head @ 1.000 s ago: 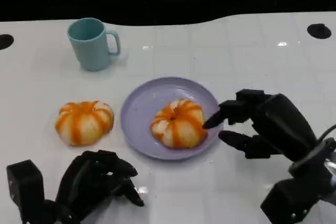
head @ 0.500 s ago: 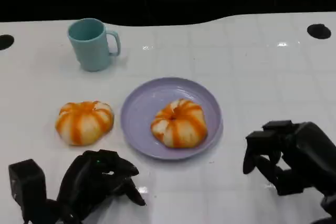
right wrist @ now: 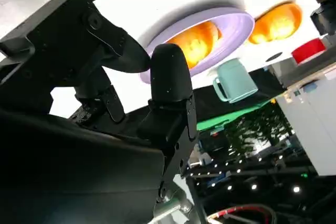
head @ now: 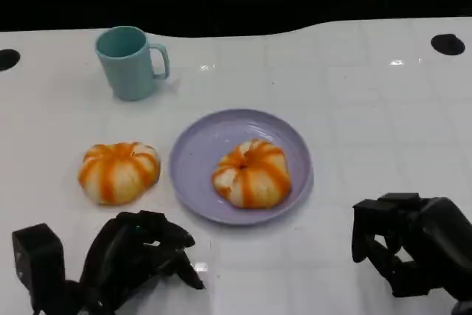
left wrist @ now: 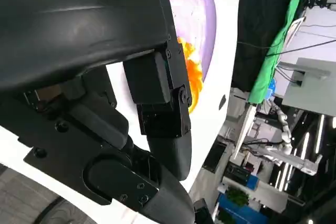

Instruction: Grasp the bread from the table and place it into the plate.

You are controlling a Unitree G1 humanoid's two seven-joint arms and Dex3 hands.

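Pulling my right hand [head: 413,252] back from the plate [head: 193,154], I hold nothing, fingers closed together; the bread [head: 251,173] now sits released on the plate, so this placement looks done. It is round, orange-striped, intact. My left hand [head: 136,256] is held empty above the surface [head: 369,101].

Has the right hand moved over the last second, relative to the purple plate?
Yes. The right hand was at the purple plate's right rim beside the bread; it has pulled back toward the robot, holding nothing, and now sits clear of the plate.
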